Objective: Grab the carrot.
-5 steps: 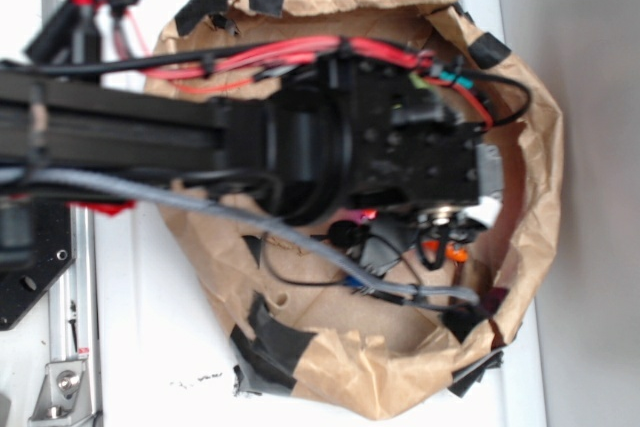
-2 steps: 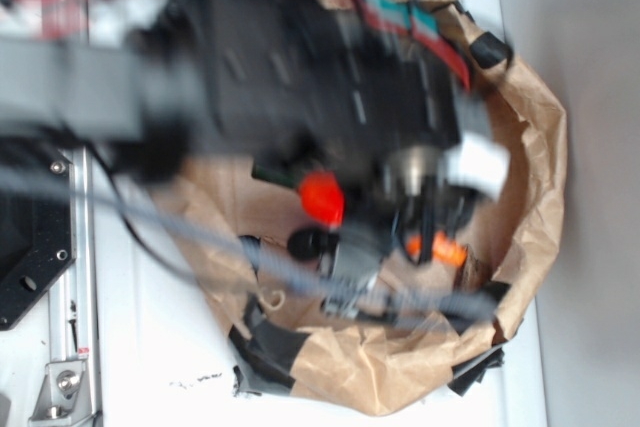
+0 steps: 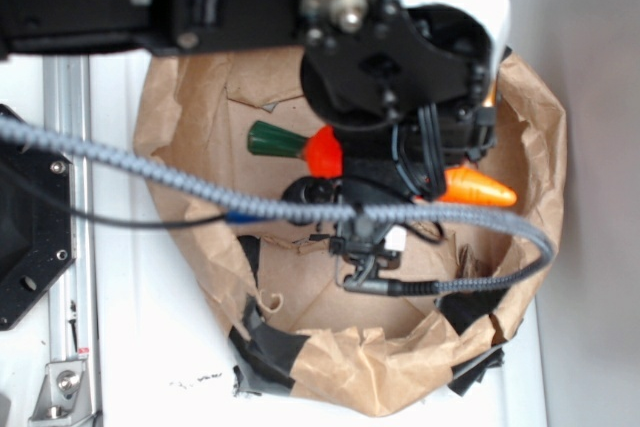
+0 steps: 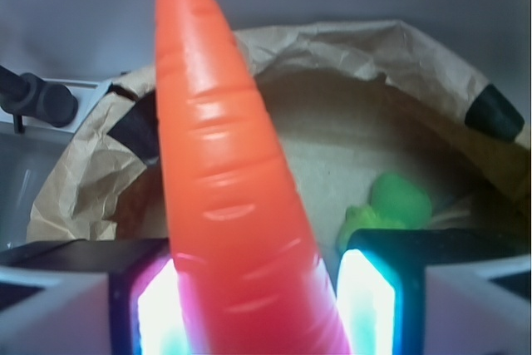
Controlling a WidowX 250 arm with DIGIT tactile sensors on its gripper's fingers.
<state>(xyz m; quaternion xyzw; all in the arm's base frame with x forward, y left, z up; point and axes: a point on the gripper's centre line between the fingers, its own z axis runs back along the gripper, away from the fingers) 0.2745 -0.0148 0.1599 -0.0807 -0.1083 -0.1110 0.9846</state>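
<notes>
carrot [image 4: 229,205] now lifted, clamped in tool [image 4: 253,305]

White table [image 3: 150,337], taped brown paper nest [image 3: 545,157] lying on it

The arm is hiding most of the carrot [image 3: 478,187] in the exterior view; the wrist view's bottom edge is cutting off its base and the gripper [image 4: 253,305].
</notes>
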